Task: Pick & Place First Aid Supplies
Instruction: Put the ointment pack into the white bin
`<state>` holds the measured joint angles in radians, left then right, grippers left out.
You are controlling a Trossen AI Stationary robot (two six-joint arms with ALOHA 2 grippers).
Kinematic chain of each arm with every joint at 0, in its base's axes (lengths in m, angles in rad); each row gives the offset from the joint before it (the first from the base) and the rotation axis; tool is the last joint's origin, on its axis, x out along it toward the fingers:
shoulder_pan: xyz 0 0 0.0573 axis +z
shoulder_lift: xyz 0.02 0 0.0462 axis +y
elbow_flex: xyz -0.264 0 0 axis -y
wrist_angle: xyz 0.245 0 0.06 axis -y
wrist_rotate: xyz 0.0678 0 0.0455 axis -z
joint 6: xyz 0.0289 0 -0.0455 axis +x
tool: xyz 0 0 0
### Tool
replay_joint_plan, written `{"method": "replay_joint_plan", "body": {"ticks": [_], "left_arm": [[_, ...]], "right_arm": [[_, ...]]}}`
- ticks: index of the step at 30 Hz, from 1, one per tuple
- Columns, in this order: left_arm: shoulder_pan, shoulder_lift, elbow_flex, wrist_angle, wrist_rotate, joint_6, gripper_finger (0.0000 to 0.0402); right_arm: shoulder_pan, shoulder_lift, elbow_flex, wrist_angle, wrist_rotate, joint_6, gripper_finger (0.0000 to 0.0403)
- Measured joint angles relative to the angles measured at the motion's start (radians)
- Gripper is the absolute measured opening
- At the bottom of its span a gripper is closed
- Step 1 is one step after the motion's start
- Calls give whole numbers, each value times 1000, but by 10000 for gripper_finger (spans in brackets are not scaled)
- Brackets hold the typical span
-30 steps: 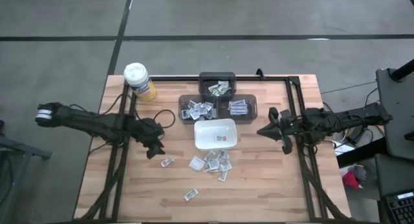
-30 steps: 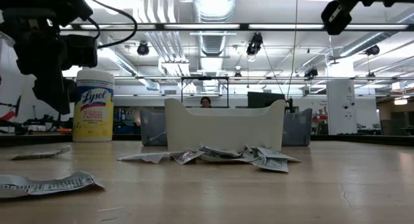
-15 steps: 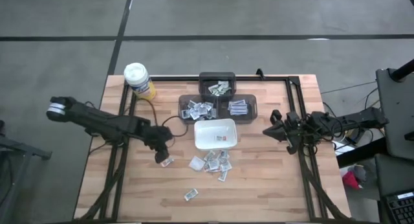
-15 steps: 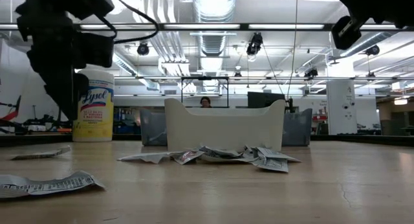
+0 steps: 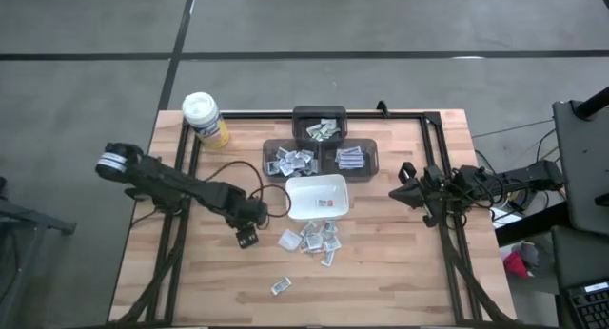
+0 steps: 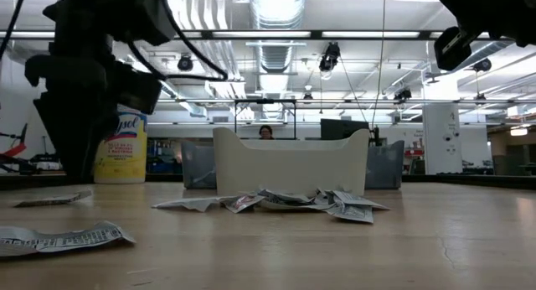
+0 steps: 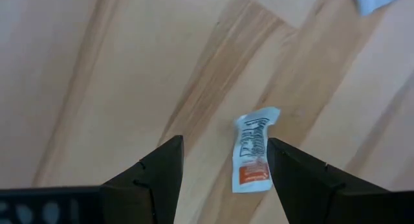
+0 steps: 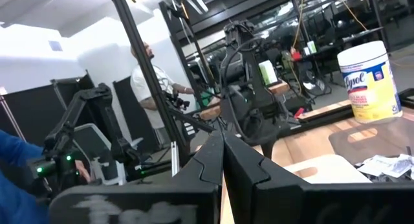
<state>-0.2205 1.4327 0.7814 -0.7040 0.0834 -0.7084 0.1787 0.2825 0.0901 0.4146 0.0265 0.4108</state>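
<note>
Packets are lying scattered across my table: one (image 7: 253, 148) is sitting flat on the wood right between my left gripper's (image 5: 246, 239) spread fingers (image 7: 150, 183), white with dark print and an orange patch at one end, not yet touched by either tip. I am hanging that gripper low over it, fingers wide apart and gripping nothing. A loose pile (image 5: 312, 239) of further packets is lying just in front of the white dish (image 5: 316, 196), and a lone packet (image 5: 281, 285) is lying well apart, nearer the table's front edge. More packets are filling the three dark bins (image 5: 321, 150) behind the dish. I am keeping my right gripper (image 5: 400, 192) clenched on nothing, raised off the table beside its right edge, well away from the pile. A yellow canister (image 5: 205, 118) is standing at the back left corner.
</note>
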Motion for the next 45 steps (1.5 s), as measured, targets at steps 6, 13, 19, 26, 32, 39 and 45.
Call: {"method": "replay_joint_plan", "body": {"ticks": [6,13,19,26,32,39,45], "left_arm": [[-15,50,0,-1,-44,-52,216],[-16,52,4,1,-80,-72,216],[-24,78,4,12,-107,-79,216],[-37,154,7,33,-139,-126,216],[-40,192,7,7,-154,-159,211],[-40,209,7,-2,-186,-160,156],[-40,209,4,27,-197,-160,86]], "right_arm": [[0,0,-2,1,0,0,8],[0,0,-2,2,0,21,8],[0,0,-2,2,1,28,8],[0,1,-2,3,2,30,8],[0,0,-2,3,2,35,8],[0,0,-2,3,3,35,8],[0,0,-2,3,3,35,8]]}}
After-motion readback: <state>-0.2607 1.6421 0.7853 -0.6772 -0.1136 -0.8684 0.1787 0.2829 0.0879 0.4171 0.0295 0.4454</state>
